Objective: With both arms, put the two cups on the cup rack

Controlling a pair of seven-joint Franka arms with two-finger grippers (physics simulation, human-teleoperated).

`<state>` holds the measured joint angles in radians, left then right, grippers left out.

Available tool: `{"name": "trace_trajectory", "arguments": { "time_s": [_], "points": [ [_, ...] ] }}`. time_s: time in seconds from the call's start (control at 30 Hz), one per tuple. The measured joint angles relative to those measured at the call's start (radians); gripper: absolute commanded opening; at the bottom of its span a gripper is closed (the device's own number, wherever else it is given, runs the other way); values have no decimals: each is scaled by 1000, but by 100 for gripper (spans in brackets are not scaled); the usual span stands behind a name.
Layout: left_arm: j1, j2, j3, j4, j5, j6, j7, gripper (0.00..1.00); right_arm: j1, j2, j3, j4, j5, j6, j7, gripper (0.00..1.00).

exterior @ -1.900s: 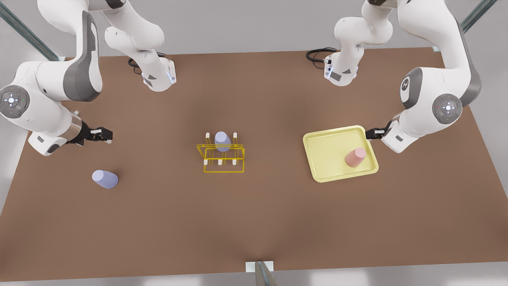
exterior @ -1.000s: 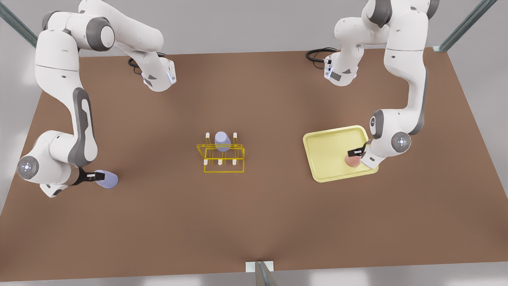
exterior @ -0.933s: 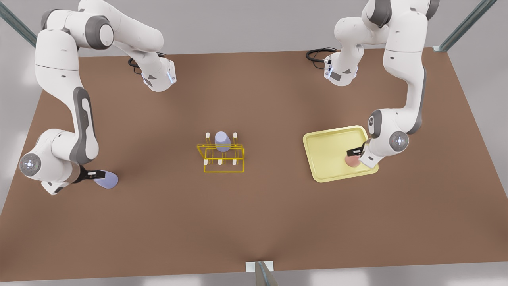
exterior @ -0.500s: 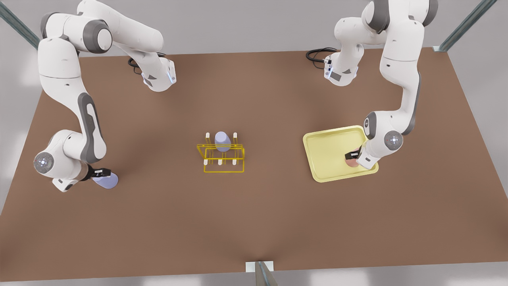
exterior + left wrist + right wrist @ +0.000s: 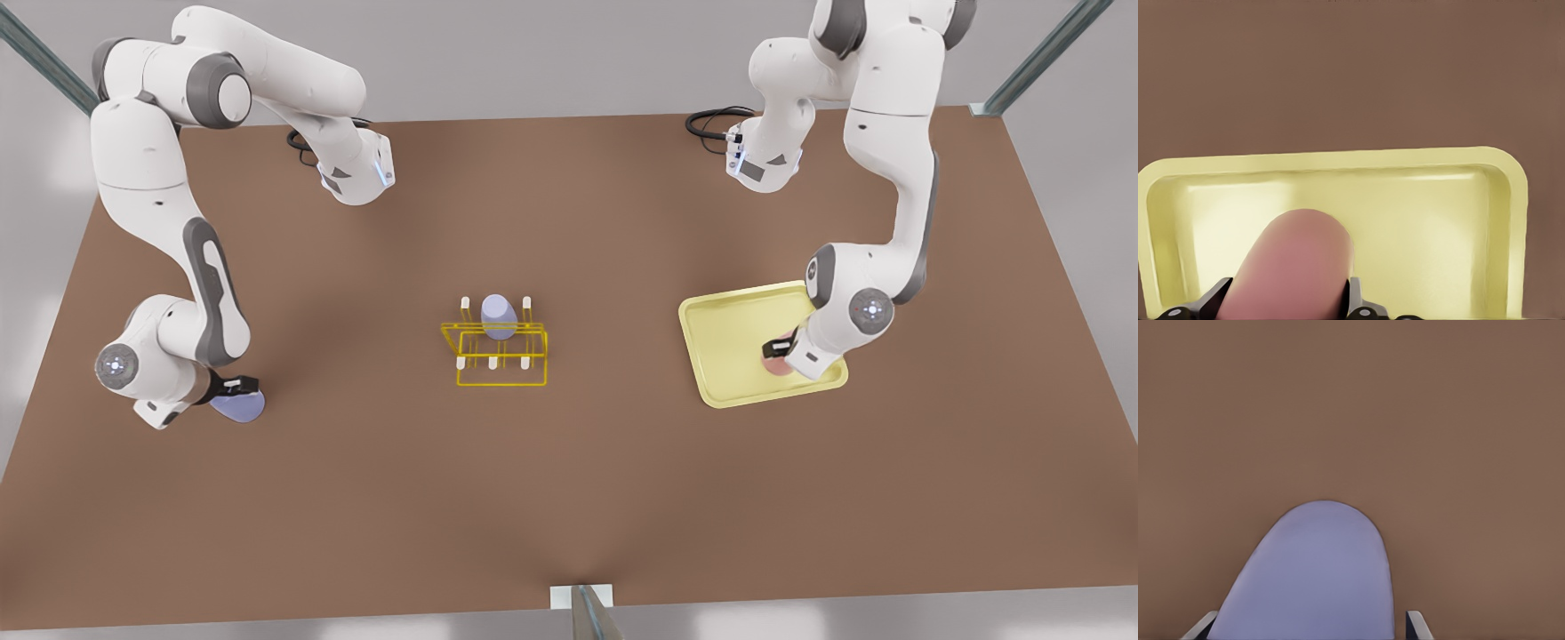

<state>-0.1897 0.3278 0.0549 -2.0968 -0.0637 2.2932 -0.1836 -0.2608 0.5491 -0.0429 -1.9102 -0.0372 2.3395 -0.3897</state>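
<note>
Front view: my left end effector (image 5: 779, 349) straddles the pink cup (image 5: 1293, 263) in the tray (image 5: 729, 329), my right end effector (image 5: 233, 388) the lavender cup (image 5: 1313, 573) on the worktop (image 5: 569, 498); left fingers closed on the cup, right fingers apart. Next: close the right, lift toward the rack (image 5: 498, 351).

Brown worktop (image 5: 569, 498) spreads wide, plain and matte. On the front view's right sits a pale-yellow tray (image 5: 725, 329), flat with a raised rim. Black cables (image 5: 707, 120) coil at the far edge, and another coil (image 5: 298, 140) lies opposite.
</note>
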Motion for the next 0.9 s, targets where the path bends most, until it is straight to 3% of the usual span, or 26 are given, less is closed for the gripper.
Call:
{"name": "trace_trajectory", "arguments": {
  "time_s": [0.07,0.13,0.27,0.37,0.47,0.73,0.9],
  "points": [
    [-4,26,-47,104,-2,-52,-32,83,0,2,0,1,-1,5,-2,97],
    [-5,67,-117,226,-2,-111,-79,83,0,2,0,1,-1,9,-6,86],
    [-15,247,-305,593,-1,-209,-222,83,-1,1,1,2,3,11,-13,83],
    [-78,392,-353,848,0,-264,-350,83,0,-6,3,5,9,8,-17,83],
    [-109,480,-390,1003,0,-291,-463,83,1,-11,15,10,15,6,-19,83],
    [-229,542,-437,1054,-4,-302,-685,83,6,-67,185,47,98,-35,-25,83],
    [-275,572,-438,1091,-7,-301,-782,83,7,-118,337,125,179,-118,-24,83]
  ]
}}
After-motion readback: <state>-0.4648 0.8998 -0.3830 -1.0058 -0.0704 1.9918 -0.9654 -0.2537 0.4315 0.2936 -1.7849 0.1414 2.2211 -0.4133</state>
